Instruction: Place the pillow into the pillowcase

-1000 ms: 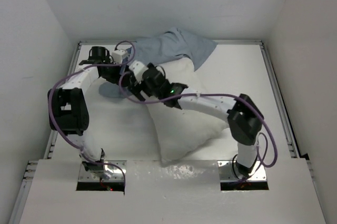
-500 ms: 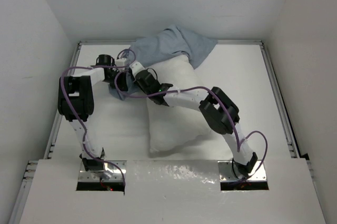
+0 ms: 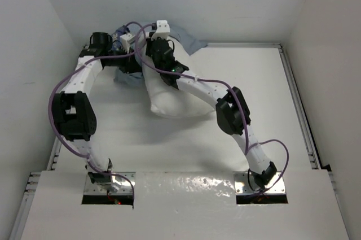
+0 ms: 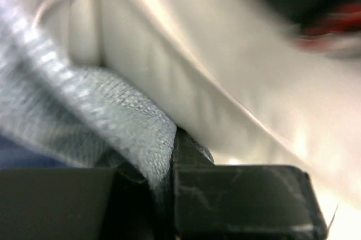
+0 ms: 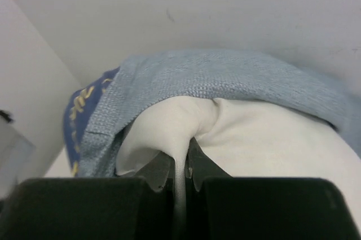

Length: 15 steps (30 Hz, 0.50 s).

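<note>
Our right gripper [image 5: 179,179] is pinched almost fully closed on a fold of white fabric at the corner of the pillow [image 5: 265,138]. Our left gripper [image 4: 167,173] is clamped just as tightly, on the grey-blue edge of the pillowcase [image 4: 79,104].

In the right wrist view the blue cloth arches over that pinched corner like a hood, so we judge the far end of the pillow has only just entered the mouth. From above, both wrists crowd the far left corner of the table [image 3: 259,87]. The pillow's near end hangs bare above the table, well outside the case.

To do this step well, we should drive the right hand deeper, aiming the held corner at the closed end of the sack. The left hand should draw its edge the opposite way, toward us, over the pillow's bulk. Pulling low and taut would hold the mouth wide and stop the cloth bunching ahead of the corner. Neither grip should loosen until that corner is seated.
</note>
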Available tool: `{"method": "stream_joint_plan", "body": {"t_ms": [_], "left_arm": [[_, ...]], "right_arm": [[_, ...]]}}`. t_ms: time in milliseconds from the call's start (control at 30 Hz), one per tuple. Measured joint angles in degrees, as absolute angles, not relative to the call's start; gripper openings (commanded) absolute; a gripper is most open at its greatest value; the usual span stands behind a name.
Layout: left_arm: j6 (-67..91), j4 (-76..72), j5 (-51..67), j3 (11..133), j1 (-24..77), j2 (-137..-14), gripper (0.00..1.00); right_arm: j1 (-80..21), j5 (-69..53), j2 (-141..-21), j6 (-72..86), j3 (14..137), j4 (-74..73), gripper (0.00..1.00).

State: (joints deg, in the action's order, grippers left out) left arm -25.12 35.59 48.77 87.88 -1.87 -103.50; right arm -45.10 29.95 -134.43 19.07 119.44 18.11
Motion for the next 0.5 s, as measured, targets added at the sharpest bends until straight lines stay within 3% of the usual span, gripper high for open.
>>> {"method": "stream_joint_plan", "body": {"t_ms": [267, 500], "left_arm": [[-44.12, 59.75, 54.68, 106.28, 1.1, -103.77, 0.0], [-50.54, 66.26, 60.51, 104.66, 1.32, -103.72, 0.0]], "right_arm": [[-45.1, 33.08, -134.52, 23.09, 116.88, 19.68, 0.0], [-45.08, 27.55, -134.08, 29.1, 114.19, 20.14, 0.0]]}}
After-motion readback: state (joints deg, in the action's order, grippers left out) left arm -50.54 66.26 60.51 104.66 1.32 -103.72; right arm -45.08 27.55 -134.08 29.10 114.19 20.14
